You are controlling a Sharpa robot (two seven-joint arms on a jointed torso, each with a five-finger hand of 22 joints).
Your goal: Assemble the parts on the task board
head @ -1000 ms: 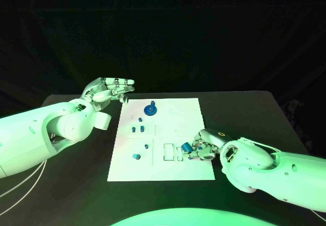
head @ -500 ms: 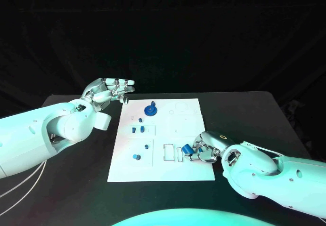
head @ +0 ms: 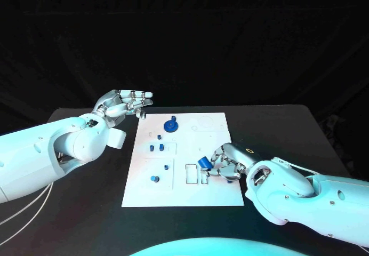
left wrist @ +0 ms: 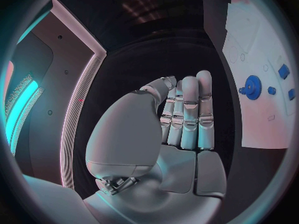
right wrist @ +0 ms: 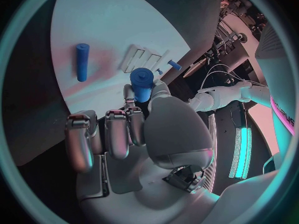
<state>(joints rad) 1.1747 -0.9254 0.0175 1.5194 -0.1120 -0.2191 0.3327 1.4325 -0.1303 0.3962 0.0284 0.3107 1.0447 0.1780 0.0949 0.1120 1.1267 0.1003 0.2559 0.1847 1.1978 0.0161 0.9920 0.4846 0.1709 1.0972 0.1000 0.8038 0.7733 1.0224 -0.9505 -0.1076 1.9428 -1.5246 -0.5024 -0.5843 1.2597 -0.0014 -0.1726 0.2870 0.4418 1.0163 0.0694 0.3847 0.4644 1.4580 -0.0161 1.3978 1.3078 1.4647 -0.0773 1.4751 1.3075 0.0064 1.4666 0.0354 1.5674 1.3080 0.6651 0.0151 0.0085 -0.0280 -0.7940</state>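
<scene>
1. Black backdrop behind a dark bench; the white task board lies at frame centre, long side running away from the robot.
2. Right hand, lower right of centre at the board's right edge, pinches a short blue peg in its fingertips. A second ago this hand sat low on the board with the peg down among its fingers; now the peg is raised and tilted, clear of the surface — a pick-up completed, by my reading.
3. The right wrist view confirms the grip: blue peg stands out from the fingertips, above the white slotted block on the board.
4. Slotted block in the head view lies just left of the held peg. Likely the next target, though I cannot tell which opening suits it.
5. Left hand, upper left off the board's far corner, holds nothing; fingers straight and close together, unchanged over the last second.
6. Other parts on the board: blue gear near the far end, small blue pieces mid-left, a round blue button lower left. A long blue cylinder lies flat in the right wrist view.
7. Meaning for the task — one part in hand, insertion not yet made.
</scene>
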